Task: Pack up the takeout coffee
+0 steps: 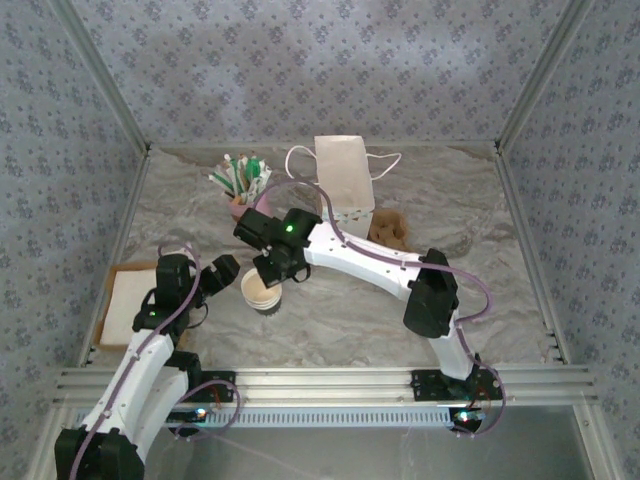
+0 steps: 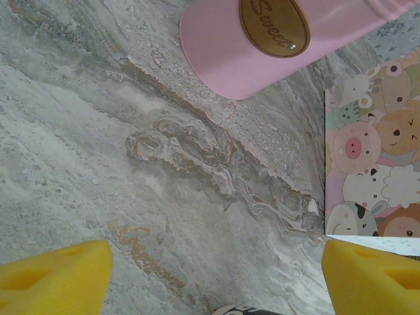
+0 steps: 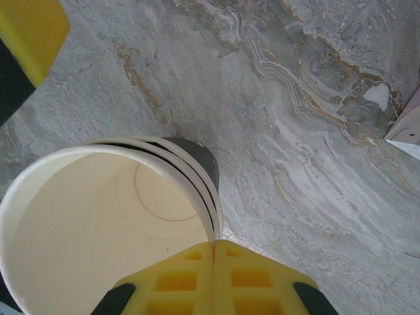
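Pinching the paper cup by its rim is the right gripper; left gripper gapes wide

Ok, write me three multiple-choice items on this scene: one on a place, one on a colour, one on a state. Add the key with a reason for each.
1. Where does the pink cup of straws stand?
A. Left of the white bag
B. On the near rail
C. Inside the bag

2. What colour is the inside of the paper cup?
A. Black
B. Cream-white
C. Pink

3. How is the left gripper?
A. Shut on a lid
B. Shut on a straw
C. Open, holding nothing

Key:
1. A, since the top view shows the pink cup just off the bag's left side at the far end.
2. B, since the right wrist view looks straight into the cup's pale cream interior.
3. C, since its jaws stand wide apart over the bare table.
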Robot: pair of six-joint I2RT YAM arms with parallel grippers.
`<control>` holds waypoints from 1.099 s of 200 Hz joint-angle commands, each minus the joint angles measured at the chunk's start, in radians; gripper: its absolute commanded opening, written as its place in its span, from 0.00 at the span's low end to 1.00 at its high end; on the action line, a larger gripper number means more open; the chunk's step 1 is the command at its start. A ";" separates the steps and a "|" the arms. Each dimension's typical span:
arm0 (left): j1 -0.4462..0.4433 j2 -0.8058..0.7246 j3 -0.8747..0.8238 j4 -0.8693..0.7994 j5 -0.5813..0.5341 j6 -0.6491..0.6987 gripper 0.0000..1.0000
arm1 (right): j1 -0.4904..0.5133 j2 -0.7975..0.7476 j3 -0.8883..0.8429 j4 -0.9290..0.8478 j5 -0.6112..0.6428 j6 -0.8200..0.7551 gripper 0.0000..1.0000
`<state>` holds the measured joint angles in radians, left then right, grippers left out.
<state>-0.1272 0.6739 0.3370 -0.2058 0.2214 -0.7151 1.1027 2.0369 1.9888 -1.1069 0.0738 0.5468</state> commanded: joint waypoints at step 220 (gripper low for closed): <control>-0.008 -0.028 0.008 0.019 0.008 0.022 0.84 | -0.092 -0.092 -0.088 0.125 -0.152 0.034 0.00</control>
<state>-0.1272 0.6487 0.3370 -0.2058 0.2211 -0.7151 1.0256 1.9717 1.9404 -1.0084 -0.0467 0.5617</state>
